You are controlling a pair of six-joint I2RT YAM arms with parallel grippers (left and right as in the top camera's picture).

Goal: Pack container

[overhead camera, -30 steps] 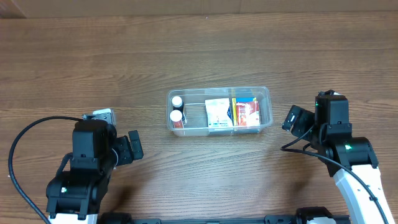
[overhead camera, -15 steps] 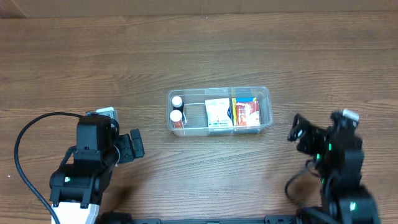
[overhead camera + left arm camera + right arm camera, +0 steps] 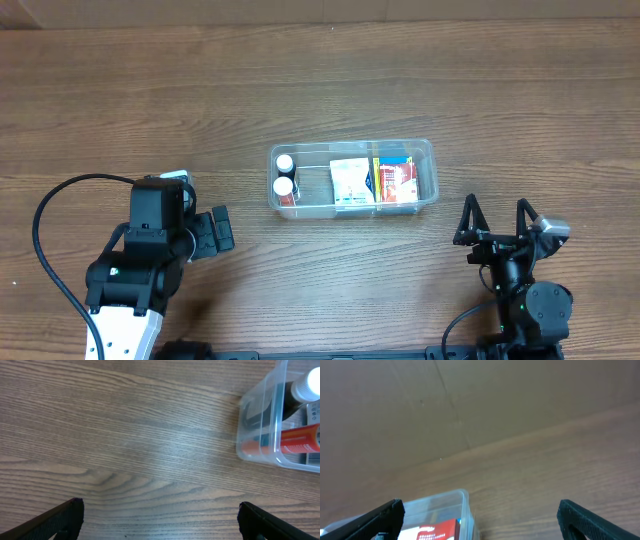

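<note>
The clear plastic container (image 3: pixel 430 150) stands in the middle of the table. It holds two small bottles with white caps (image 3: pixel 285 175) at its left end and several small boxes (image 3: pixel 375 180) to the right. My left gripper (image 3: pixel 218 232) is open and empty, left of and below the container; its wrist view shows the container's left end (image 3: pixel 260 435) at the top right. My right gripper (image 3: pixel 492 222) is open and empty, right of and below the container; its wrist view shows the container's corner (image 3: pixel 462 505) with a red box (image 3: pixel 437 529).
The table (image 3: pixel 320 80) is brown wood grain. Black cables (image 3: pixel 45 215) loop by the left arm. A brown wall or board (image 3: pixel 420 400) rises behind the table in the right wrist view.
My right arm has pulled back toward the table's front edge and tilted its gripper up, away from the container. My left arm has shifted only slightly.
</note>
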